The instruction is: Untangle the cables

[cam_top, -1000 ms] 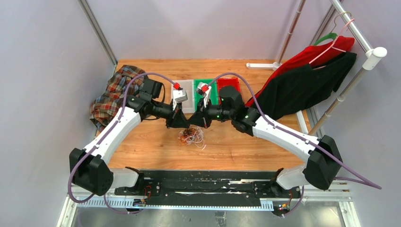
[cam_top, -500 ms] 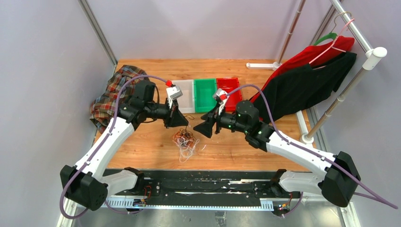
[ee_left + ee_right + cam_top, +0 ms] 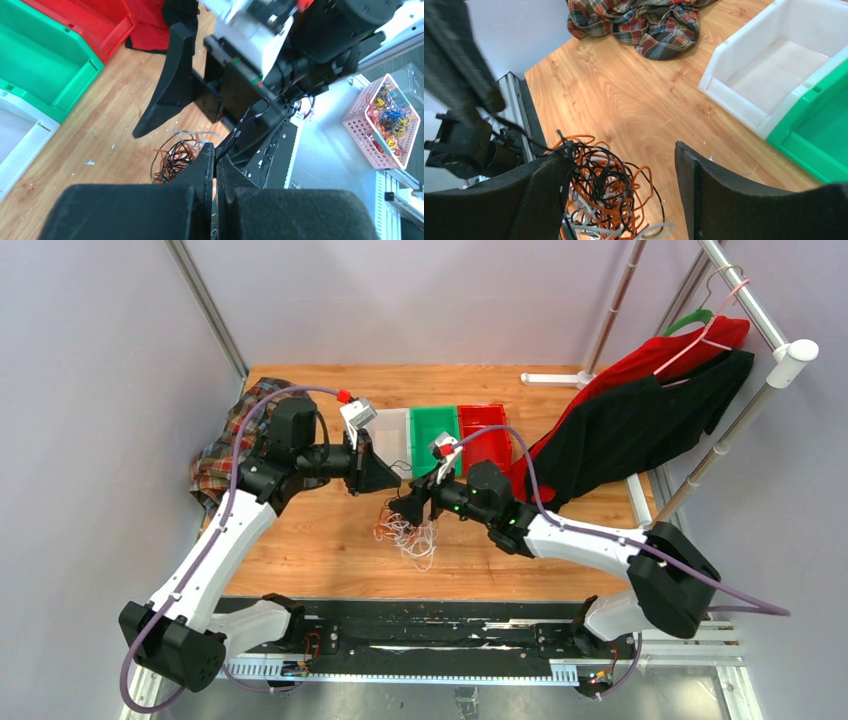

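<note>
Likely, the left gripper (image 3: pixel 215 151), clamped on a thin black strand (image 3: pixel 240 127), would drag the whole knotted orange, white and black wire heap (image 3: pixel 601 192) along unless the wide-open right gripper (image 3: pixel 619 155) pins it.

Cables hang above wooden table (image 3: pixel 300 565) bearing bins (image 3: pixel 434 452), plaid shirt (image 3: pixel 222 458).

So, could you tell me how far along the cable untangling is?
Done: nothing separated; the thin white, orange and black cables hang in one knotted heap. In hand: the left claw is shut on a black strand leading from it, the right claw open astride the heap. Left: all the untangling.
</note>
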You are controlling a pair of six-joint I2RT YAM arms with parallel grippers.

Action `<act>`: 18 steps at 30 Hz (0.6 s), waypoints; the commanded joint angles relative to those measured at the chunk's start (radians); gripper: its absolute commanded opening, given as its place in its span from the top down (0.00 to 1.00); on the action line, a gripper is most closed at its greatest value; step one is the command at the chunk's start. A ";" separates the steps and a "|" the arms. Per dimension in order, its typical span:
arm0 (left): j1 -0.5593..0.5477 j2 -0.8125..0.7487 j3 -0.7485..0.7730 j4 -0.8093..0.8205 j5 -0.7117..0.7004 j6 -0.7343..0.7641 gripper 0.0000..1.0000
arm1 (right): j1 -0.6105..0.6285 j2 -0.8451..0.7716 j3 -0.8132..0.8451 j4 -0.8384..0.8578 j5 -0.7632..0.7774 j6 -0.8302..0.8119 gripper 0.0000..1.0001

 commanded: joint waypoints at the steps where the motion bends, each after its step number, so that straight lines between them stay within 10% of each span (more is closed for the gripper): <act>1: -0.002 -0.025 0.066 0.037 0.018 -0.066 0.99 | 0.046 0.074 0.037 0.122 0.097 -0.001 0.30; 18: -0.002 0.004 0.473 -0.153 -0.035 -0.013 1.00 | 0.103 0.243 -0.123 0.272 0.343 0.082 0.55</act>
